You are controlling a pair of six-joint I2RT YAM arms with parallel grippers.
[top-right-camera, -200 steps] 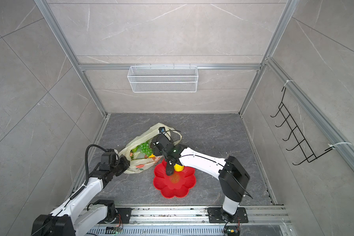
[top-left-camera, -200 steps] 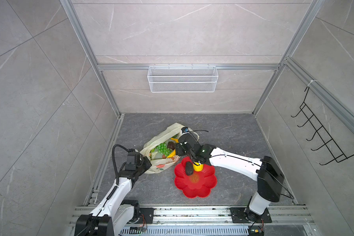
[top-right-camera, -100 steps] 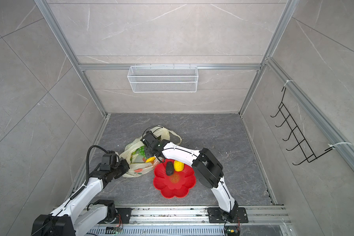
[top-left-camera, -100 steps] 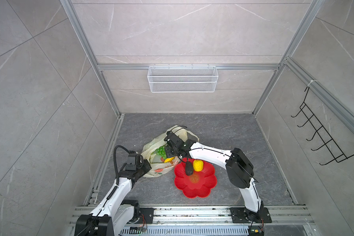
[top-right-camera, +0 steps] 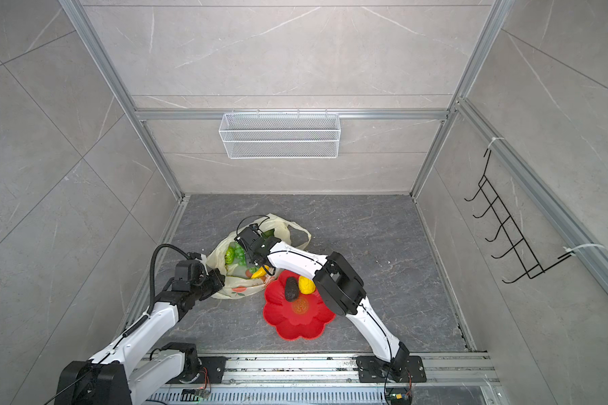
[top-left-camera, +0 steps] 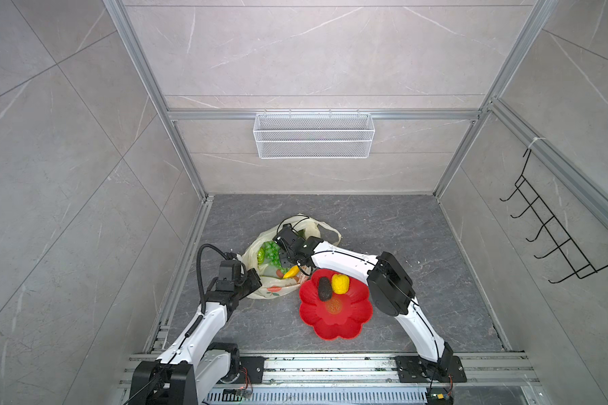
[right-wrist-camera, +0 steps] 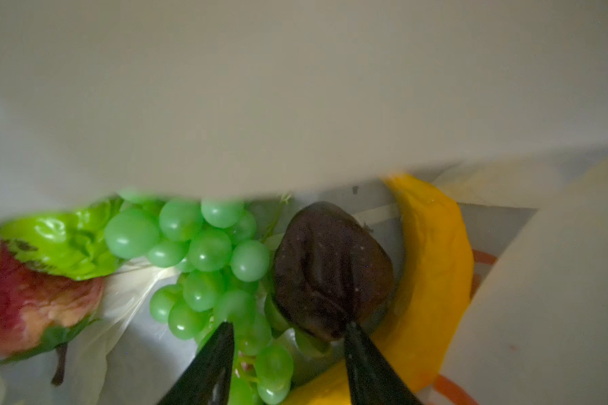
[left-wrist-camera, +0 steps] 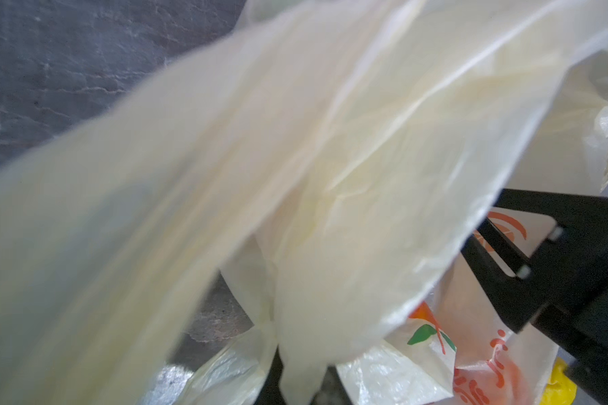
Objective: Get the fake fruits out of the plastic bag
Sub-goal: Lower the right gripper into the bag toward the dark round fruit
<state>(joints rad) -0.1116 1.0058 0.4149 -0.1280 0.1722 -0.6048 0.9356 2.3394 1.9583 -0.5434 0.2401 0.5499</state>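
The pale-yellow plastic bag (top-left-camera: 265, 292) (top-right-camera: 230, 291) lies left of the red plate. My left gripper (top-left-camera: 254, 280) (top-right-camera: 219, 280) (left-wrist-camera: 295, 389) is shut on a fold of the bag's film at its near edge. My right gripper (top-left-camera: 283, 261) (top-right-camera: 252, 260) (right-wrist-camera: 288, 328) reaches into the bag's mouth, open. Between its fingers sit grapes (right-wrist-camera: 197, 245) of the green bunch (top-left-camera: 271, 254), and one fingertip (right-wrist-camera: 352, 329) touches the dark-brown piece (right-wrist-camera: 330, 270). The banana (right-wrist-camera: 436, 266) (top-left-camera: 291, 271), a green knobbly piece (right-wrist-camera: 60, 242) and a red fruit (right-wrist-camera: 32, 308) also lie inside.
The red flower-shaped plate (top-left-camera: 334, 321) (top-right-camera: 297, 321) holds a dark avocado (top-left-camera: 324, 288) (top-right-camera: 291, 289) and a yellow bell pepper. A wire basket (top-left-camera: 313, 140) hangs on the back wall. A black hook rack (top-left-camera: 555, 238) is on the right wall.
My right gripper left the bell pepper on the plate, swung left from over the plate and went down into the bag, its jaws now narrower. The left arm has kept still.
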